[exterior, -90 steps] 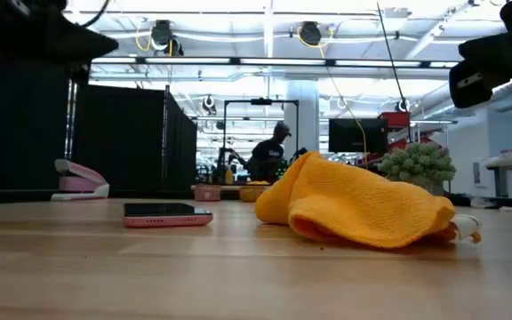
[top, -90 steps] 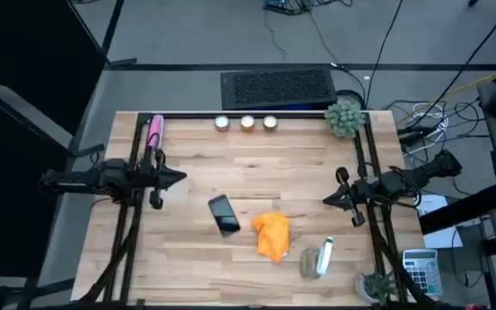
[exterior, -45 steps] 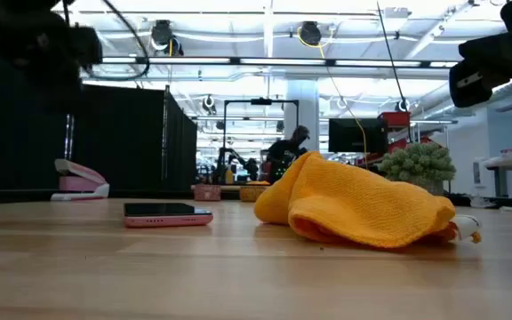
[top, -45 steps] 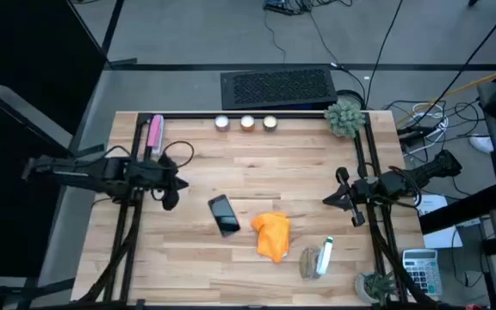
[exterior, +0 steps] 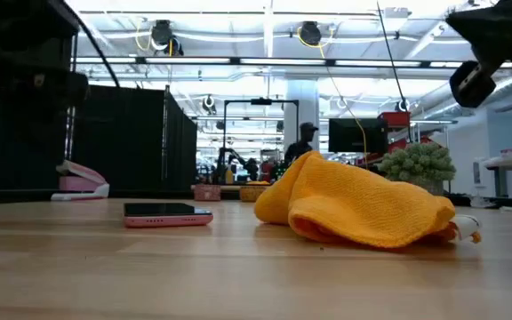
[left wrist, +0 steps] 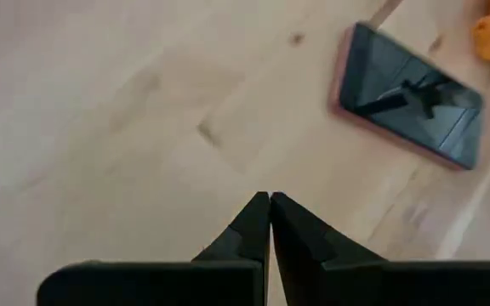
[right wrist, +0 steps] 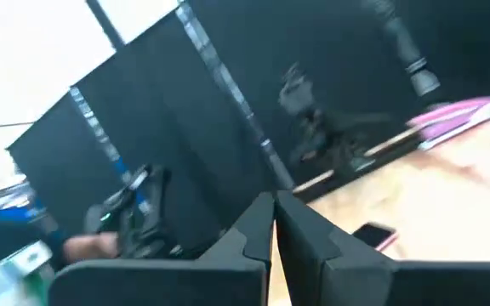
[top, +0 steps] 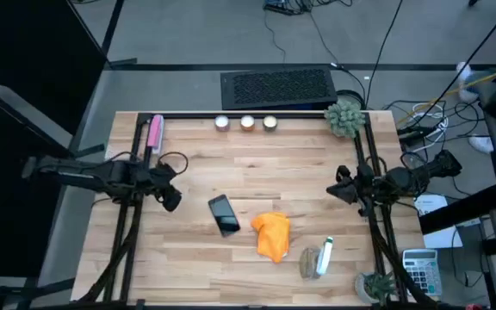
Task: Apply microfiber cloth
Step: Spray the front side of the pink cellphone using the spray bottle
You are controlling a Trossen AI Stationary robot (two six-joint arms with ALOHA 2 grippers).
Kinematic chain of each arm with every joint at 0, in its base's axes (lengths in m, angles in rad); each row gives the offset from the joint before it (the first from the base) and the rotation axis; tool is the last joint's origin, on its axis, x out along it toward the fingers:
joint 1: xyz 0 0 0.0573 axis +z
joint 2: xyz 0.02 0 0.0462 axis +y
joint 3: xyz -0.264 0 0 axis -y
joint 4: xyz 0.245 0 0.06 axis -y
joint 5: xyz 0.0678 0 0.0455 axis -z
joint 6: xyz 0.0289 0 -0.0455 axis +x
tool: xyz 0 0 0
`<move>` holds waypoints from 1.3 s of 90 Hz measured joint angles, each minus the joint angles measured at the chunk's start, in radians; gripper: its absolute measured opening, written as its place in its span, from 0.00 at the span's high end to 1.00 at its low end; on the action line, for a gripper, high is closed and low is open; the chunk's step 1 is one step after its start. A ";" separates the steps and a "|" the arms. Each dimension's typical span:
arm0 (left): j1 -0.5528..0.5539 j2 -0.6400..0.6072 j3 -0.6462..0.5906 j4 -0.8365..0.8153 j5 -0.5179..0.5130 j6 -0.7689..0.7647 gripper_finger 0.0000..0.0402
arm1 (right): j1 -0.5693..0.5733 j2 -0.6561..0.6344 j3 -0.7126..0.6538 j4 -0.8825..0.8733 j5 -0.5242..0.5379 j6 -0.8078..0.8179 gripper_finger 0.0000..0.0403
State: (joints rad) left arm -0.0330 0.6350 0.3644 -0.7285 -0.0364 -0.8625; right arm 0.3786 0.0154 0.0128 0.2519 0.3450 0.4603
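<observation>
The microfiber cloth [top: 272, 235] is a bright orange crumpled heap [exterior: 354, 209] resting on the wooden table near its front middle. A black phone [top: 224, 213] with a pink rim lies flat just to its left, screen up [left wrist: 411, 93]. My left gripper [top: 172, 202] hangs shut [left wrist: 269, 197] above bare wood left of the phone, tipped down toward the table. My right gripper [top: 332, 191] is shut [right wrist: 275, 200] at the table's right side, pointing level toward the left, well clear of the cloth.
A pink flat thing [top: 154, 133] lies at the far left. Three small round candles [top: 246, 122] and a grey-green plant [top: 344, 116] stand along the far edge. A stone and a white bottle [top: 317, 258] lie right of the cloth, with another small plant [top: 375, 284] at the near right corner.
My left gripper has gone toward the table's near edge and down, tipping from level to pointing down at the wood beside the phone. It has stayed shut. My right arm has shifted slightly in the last half second. Cloth and phone have not moved.
</observation>
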 joint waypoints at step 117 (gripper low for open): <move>-0.104 0.361 -0.093 0.685 0.060 -0.233 0.46 | -0.327 1.523 0.801 -0.116 -0.204 0.260 0.90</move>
State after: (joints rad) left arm -0.1370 0.9960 0.2714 -0.0433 0.0235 -1.0953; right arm 0.0513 1.5389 0.8139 0.1355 0.1414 0.7199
